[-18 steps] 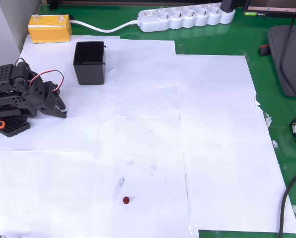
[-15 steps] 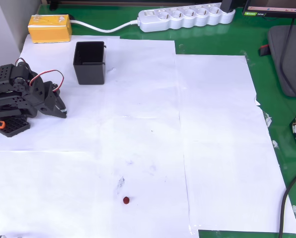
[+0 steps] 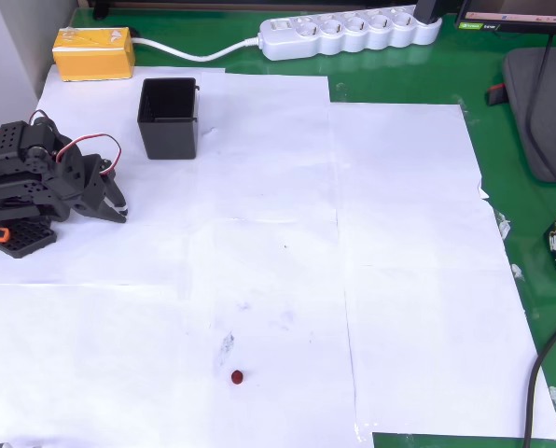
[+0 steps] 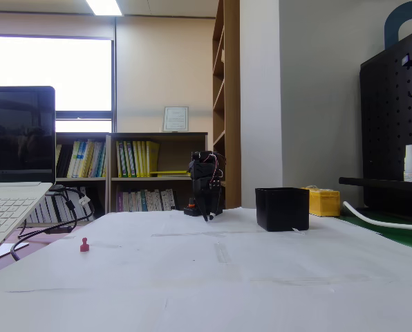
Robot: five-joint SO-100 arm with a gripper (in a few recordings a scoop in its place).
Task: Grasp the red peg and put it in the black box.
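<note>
Arm folded at left, peg untouched.
From overhead I see my gripper (image 3: pixel 119 211) low at the left edge, grip unreadable; the box (image 3: pixel 169 117) just up-right of it; the peg (image 3: pixel 237 377) well apart, near the bottom.

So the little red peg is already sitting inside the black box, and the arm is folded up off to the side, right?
Not quite: the overhead view shows the red peg lying on the white paper, far from the black box. The arm is indeed folded at the side.

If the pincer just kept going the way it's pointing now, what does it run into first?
Probably nothing but white paper: the pincer points right and slightly down in the overhead view, passing below the black box and well above the red peg.
</note>
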